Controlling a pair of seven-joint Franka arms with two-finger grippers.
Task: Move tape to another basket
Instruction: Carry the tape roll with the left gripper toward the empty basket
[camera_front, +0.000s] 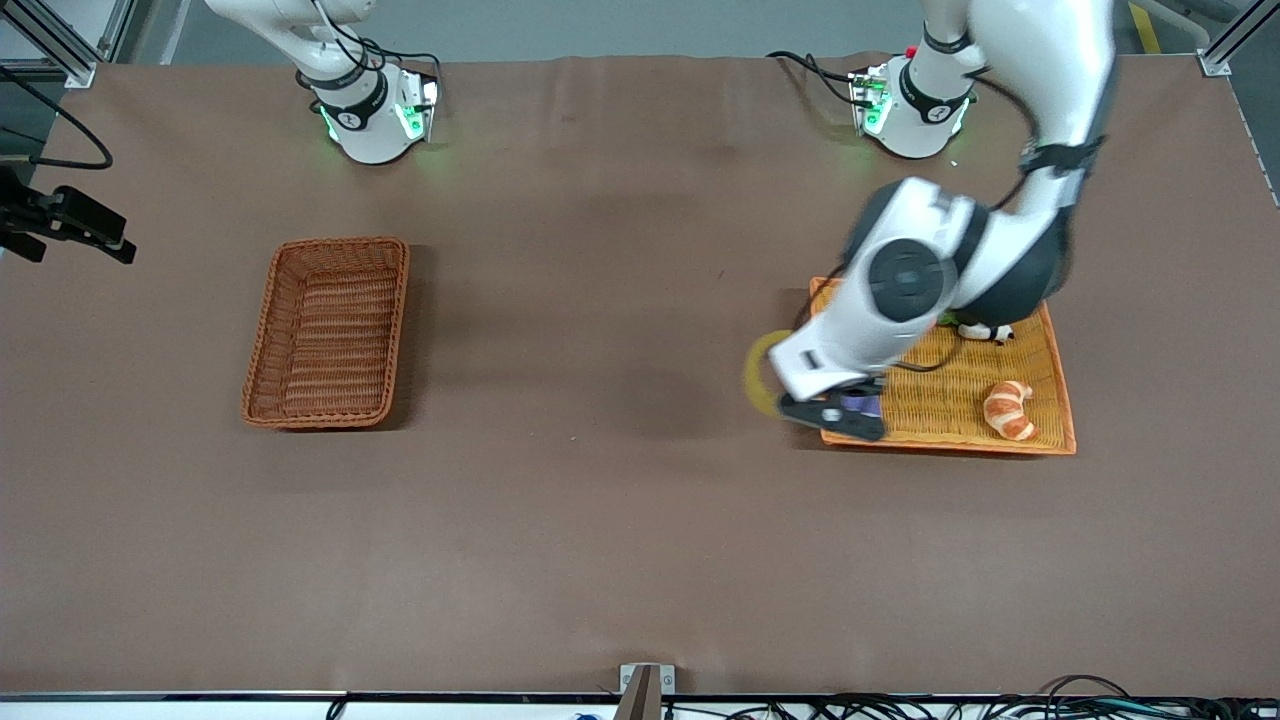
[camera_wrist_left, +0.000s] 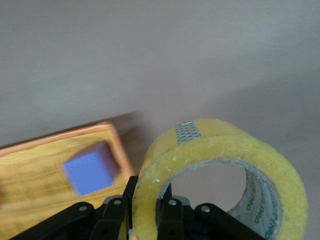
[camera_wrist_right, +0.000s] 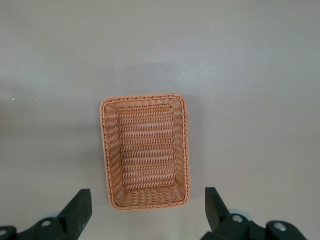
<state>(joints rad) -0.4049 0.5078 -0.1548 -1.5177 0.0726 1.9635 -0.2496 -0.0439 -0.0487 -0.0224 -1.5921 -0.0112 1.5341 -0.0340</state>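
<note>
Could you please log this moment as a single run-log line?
left end effector: shut on tape, over orange basket edge | right end effector: open, waiting over wicker basket | cube in orange basket

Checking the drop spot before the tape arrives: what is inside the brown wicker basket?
Nothing: the basket shows only bare woven floor. The right claw hangs open over it, covering nothing.

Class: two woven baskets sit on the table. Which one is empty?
The narrower dark reddish-brown wicker basket toward the right arm's end is empty; the orange-rimmed yellow basket holds a croissant and purple cube.
</note>
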